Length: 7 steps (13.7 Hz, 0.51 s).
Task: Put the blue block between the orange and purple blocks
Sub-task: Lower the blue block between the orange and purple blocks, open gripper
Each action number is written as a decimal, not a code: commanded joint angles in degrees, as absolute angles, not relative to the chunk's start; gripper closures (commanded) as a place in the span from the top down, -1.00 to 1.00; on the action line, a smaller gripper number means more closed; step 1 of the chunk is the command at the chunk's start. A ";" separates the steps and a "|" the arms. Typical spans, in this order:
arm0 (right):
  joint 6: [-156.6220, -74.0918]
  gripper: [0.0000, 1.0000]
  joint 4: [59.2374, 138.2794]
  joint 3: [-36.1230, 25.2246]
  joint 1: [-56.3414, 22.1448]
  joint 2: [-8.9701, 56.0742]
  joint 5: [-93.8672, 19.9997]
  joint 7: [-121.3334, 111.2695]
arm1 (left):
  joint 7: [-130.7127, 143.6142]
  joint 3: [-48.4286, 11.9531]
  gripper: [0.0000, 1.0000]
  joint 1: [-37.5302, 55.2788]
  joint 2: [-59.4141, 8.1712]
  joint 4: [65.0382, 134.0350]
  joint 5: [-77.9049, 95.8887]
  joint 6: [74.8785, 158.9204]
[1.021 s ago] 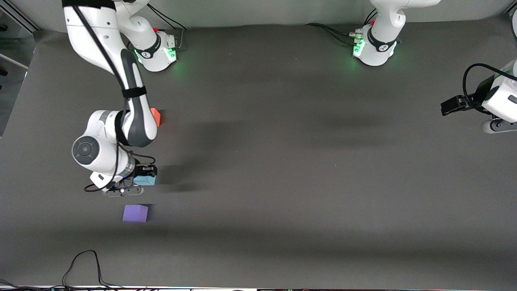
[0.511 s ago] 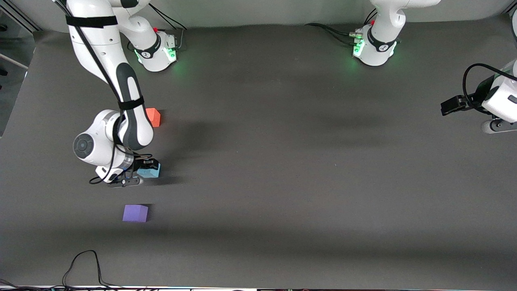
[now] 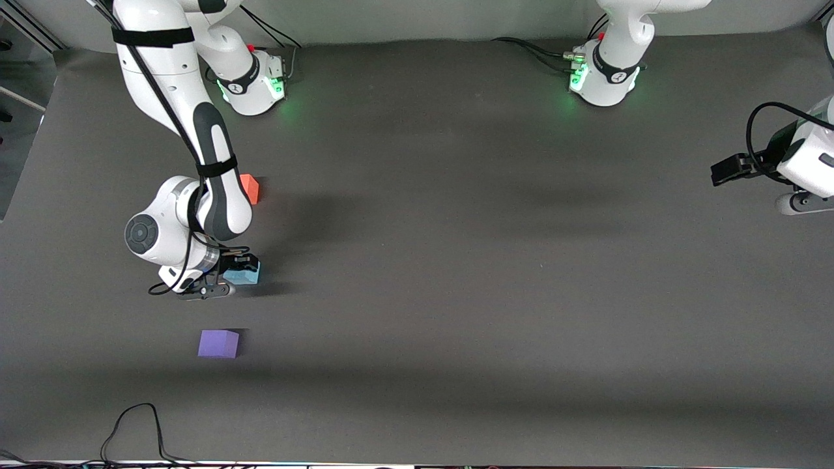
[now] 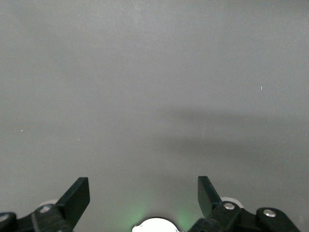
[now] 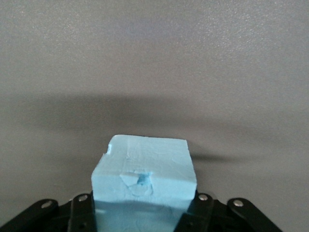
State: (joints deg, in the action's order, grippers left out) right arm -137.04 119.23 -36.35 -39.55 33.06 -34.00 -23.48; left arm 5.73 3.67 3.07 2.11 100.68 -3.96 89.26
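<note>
My right gripper is shut on the light blue block, which lies between the orange block and the purple block; I cannot tell whether it touches the mat. In the right wrist view the blue block fills the space between the jaws of the right gripper. The orange block is farther from the front camera, partly hidden by the right arm. The purple block is nearer to the front camera. My left gripper waits open and empty over the left arm's end of the table, and it shows open over bare mat in the left wrist view.
A black cable loops on the mat at the edge nearest the front camera. Both arm bases stand along the edge farthest from the front camera. The grey mat spreads wide toward the left arm's end.
My right gripper has carried the blue block away from the purple block and toward the orange block. The left arm has not moved.
</note>
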 commanded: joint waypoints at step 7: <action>-137.11 0.15 121.03 -37.88 -39.46 34.01 -31.03 -25.58 | 4.75 4.22 1.00 3.52 1.49 99.23 -3.52 87.45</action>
